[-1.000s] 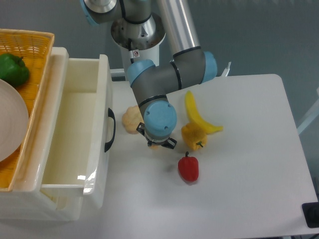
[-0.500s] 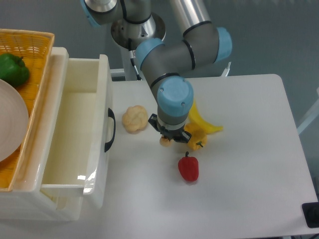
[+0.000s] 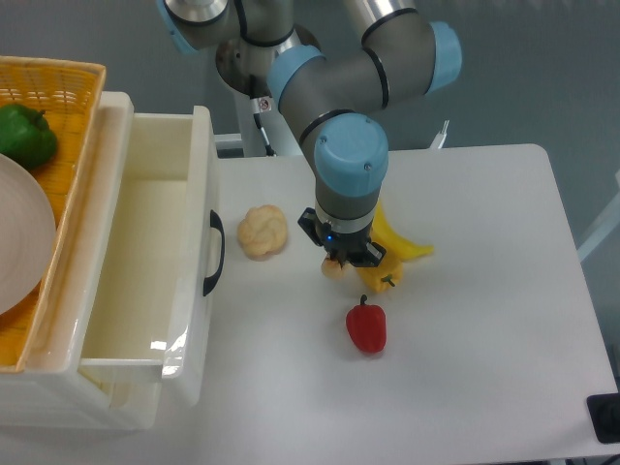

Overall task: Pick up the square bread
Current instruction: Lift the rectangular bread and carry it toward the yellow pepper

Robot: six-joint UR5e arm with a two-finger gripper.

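End effector [image 3: 341,262]: clenched on square bread [image 3: 333,268], raised off worktop [image 3: 484,291].
Square bread: under end effector, small part visible.
Bun [image 3: 263,232]: left of end effector.
Yellow pepper [image 3: 380,277]: just right.

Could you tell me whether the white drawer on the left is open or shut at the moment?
Open. The white drawer is pulled out from its cabinet, its pale, empty interior is exposed from above, and its black handle faces the white table.
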